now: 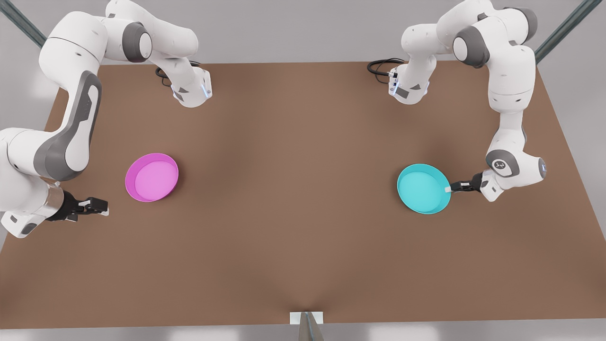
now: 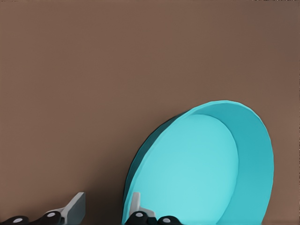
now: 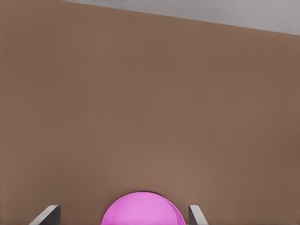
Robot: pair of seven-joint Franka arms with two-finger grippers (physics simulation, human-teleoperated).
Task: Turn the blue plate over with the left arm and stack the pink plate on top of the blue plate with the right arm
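The blue plate lies open side up on the brown table at the front view's right. My left gripper reaches in level from the right and is open, one finger inside the blue plate and the other finger outside, the rim between them. The pink plate lies open side up at the front view's left. My right gripper hovers low, apart from it, to its lower left in the front view. That gripper is open wide, with the pink plate ahead between its fingers.
Both arm bases stand at the table's far edge with black cables beside them. A small white bracket sits at the near edge. Bare brown table stretches between the two plates.
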